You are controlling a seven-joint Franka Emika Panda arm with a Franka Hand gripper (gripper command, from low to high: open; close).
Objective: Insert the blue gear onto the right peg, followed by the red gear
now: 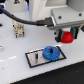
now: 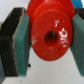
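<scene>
- Near the exterior view's left edge of the white table [image 1: 15, 60] I see one small pale object with dark parts [image 1: 19, 30], too blurred for me to name, with a black cable [image 1: 22, 21] looping over it.
- Toward the front middle of the table lies one black-framed grey plate [image 1: 34, 58], a flat rectangle.
- On the plate's left half I can make out one thin dark pin [image 1: 38, 56]; I cannot tell from here whether it is the shorter one.
- One blue gear [image 1: 51, 53] sits on the right half of the plate, lying flat, the dark tip of the right peg showing through its centre.
- Above and to the right of the blue gear, clear of the table, hangs my one gripper [image 1: 64, 36] under the arm's white and grey body.
- Its fingers pinch one red gear [image 1: 65, 37], held in the air, not touching plate or blue gear.
- In the wrist view, two teal pads [image 2: 22, 37] press the red gear [image 2: 50, 35] from both sides, its centre hole facing the camera.
- Nothing I can see stands between the red gear and the plate.
</scene>
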